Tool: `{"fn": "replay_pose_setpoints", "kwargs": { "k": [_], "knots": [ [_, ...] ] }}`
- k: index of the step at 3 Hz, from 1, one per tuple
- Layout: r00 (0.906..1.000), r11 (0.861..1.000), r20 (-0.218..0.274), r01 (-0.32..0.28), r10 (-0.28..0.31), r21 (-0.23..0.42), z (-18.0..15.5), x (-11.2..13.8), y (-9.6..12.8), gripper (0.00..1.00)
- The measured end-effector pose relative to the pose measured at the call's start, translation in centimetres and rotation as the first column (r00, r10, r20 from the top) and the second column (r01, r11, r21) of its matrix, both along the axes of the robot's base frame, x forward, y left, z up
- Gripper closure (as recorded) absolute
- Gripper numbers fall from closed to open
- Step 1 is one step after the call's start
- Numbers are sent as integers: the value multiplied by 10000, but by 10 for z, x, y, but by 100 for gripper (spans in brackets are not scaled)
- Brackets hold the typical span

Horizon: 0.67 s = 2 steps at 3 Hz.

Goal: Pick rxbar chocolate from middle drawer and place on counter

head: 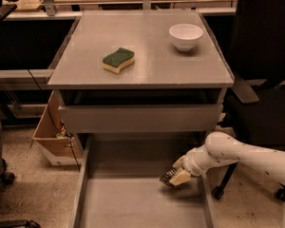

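Gripper [175, 177] hangs inside middle drawer [133, 208] (speckled floor [33, 194] around), below the counter [147, 56].

Dark rxbar chocolate [166, 178] in hand [177, 177] — over middle drawer [133, 204].

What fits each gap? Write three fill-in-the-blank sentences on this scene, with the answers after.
The green-and-yellow ____ lies on the counter.
The white ____ stands near the counter's back corner.
The gripper is low inside the open middle ____, by the rxbar chocolate.
Missing: sponge, bowl, drawer.
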State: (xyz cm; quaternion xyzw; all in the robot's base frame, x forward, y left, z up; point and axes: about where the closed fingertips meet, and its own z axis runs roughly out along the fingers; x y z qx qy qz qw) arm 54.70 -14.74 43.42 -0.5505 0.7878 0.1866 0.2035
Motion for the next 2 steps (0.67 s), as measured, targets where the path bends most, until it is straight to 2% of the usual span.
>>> {"fn": "replay_pose_setpoints", "kwargs": {
  "k": [1, 2],
  "knots": [
    [9997, 9996, -9, -230, 230, 157, 35, -22, 6, 100],
    [9989, 9987, 59, -456, 455, 246, 87, -49, 5, 96]
  ]
}}
